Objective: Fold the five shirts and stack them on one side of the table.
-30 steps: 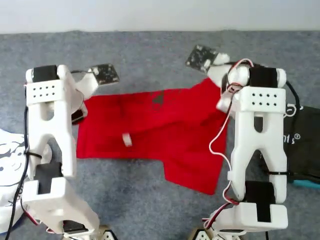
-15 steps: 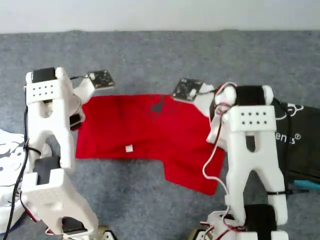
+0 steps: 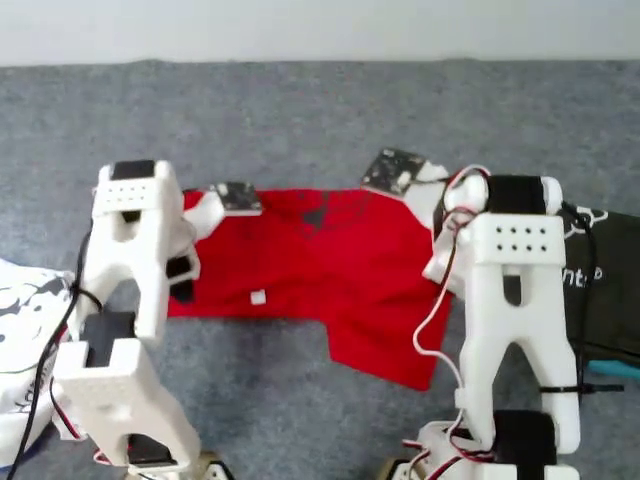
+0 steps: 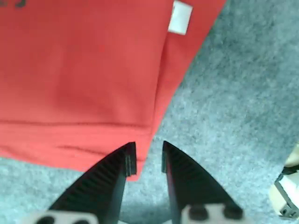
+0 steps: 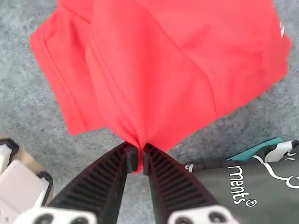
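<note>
Midway folding red shirt [image 3: 300, 250] at centre: pinched by right gripper [image 5: 137, 157], narrowly parted left gripper [image 4: 145, 156] at hem; white shirt [image 3: 20, 300], lower left, likely waiting.

White lettering [image 5: 239, 185] is printed on the dark shirt [image 3: 612, 300] at the right edge of the worktop [image 3: 300, 110]; only its tail end is seen, followed by a small circled mark. A dark print [image 3: 316, 212] near the far edge of the red shirt [image 3: 330, 260] cannot be read. Its white tag [image 3: 258, 297] is seen blank.
</note>
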### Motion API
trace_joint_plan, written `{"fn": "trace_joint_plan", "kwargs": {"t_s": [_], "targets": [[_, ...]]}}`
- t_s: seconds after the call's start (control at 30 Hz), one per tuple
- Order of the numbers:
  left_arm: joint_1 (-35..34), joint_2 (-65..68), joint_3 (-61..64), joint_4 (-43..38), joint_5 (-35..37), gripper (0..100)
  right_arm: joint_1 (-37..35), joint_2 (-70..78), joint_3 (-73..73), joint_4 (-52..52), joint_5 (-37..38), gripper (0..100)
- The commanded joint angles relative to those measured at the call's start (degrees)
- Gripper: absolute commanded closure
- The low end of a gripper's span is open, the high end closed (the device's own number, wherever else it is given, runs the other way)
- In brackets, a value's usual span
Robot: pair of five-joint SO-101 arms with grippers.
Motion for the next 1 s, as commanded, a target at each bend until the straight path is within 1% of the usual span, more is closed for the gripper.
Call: {"fn": "trace_joint_plan", "kwargs": {"t_s": [0.0,0.23,0.5,0.87,0.97], "targets": [[2.02,0.09,0.04,-3.08,1.93,90,0.31,-0.13,-0.35,-1.01,-1.49,98.8],[2.29,7.65,-0.84,-7.3,4.48,90,0.48,-0.13,-0.35,-1.8,-1.49,98.8],[2.46,10.55,-1.54,-7.74,4.75,98,0.48,-0.13,-0.35,-1.8,-1.49,98.8],[2.11,1.49,-1.54,-7.12,4.75,98,0.57,-0.48,-0.35,-1.8,-1.23,98.8],[2.11,0.88,-1.45,-5.19,4.48,98,0.57,-0.66,-0.35,-1.8,-1.23,98.8]]}}
